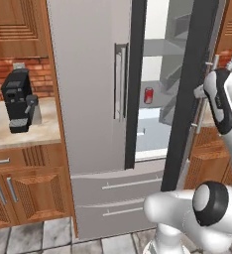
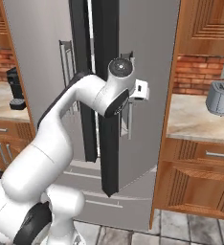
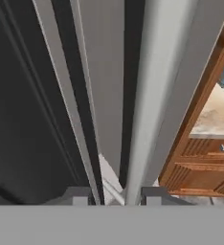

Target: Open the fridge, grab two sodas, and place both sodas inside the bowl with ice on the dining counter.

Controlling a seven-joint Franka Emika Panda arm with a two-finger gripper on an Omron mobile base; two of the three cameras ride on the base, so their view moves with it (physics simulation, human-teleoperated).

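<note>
- Fridge (image 1: 88, 89) stood tall and light grey, with a dark centre strip, long vertical bar handles and two drawers below; its left door was shut and its right door (image 1: 187, 99) was swung partly open, dark edge toward the left base camera.
- Through the gap the inside showed white with grey shelves, and one red soda (image 1: 148, 95) with silvery ends stood upright on a shelf, at about 1 o'clock of centre in the left base view.
- Jaws (image 3: 116, 194) stood open around the right door's bar handle (image 3: 152, 95); in the hand view the pale bar ran from 6 o'clock up to 12 o'clock between the two dark fingertips (image 3: 80, 195), close to the right one and clear of the left one.
- In the right base view the gripper (image 2: 139, 91) sat against the right door's front at about 1 o'clock of centre, with the handle passing through it.
- The soda lay well apart from the jaws, inside the fridge behind the open door.
- Counted: one fridge, two doors, two drawers, one soda in sight.
- Beside the fridge, one black coffee machine (image 1: 18, 101) stood on the left worktop (image 1: 19, 131) and one grey toaster (image 2: 220, 98) on the right worktop (image 2: 195, 119).
</note>
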